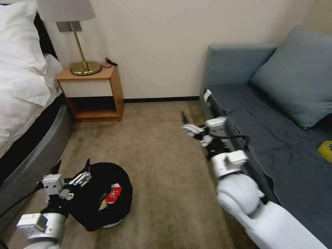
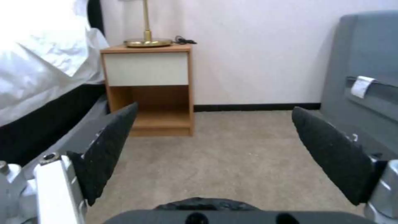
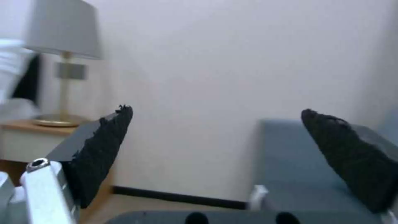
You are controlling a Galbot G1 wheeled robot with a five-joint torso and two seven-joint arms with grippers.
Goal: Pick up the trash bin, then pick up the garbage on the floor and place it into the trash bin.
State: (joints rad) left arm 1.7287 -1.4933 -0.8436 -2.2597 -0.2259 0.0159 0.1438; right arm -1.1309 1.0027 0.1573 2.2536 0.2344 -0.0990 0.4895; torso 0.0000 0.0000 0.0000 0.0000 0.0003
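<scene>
Black-bagged trash bin (image 1: pixel 100 204) (red packet (image 1: pixel 113 193) inside) beside wide-spread left pincer (image 1: pixel 71 167); right pincer (image 3: pixel 215 124) equally wide.

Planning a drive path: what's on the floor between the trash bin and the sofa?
Bare carpet between the trash bin and sofa, by the head view.

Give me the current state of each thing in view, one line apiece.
trash bin: on the carpet, upright, black bag lining it, not gripped.
red snack packet: inside the bin.
left gripper: open, empty, beside the bin's rim.
right gripper: open, empty, raised beside the sofa.
yellow tape roll: lying on the sofa seat.
</scene>
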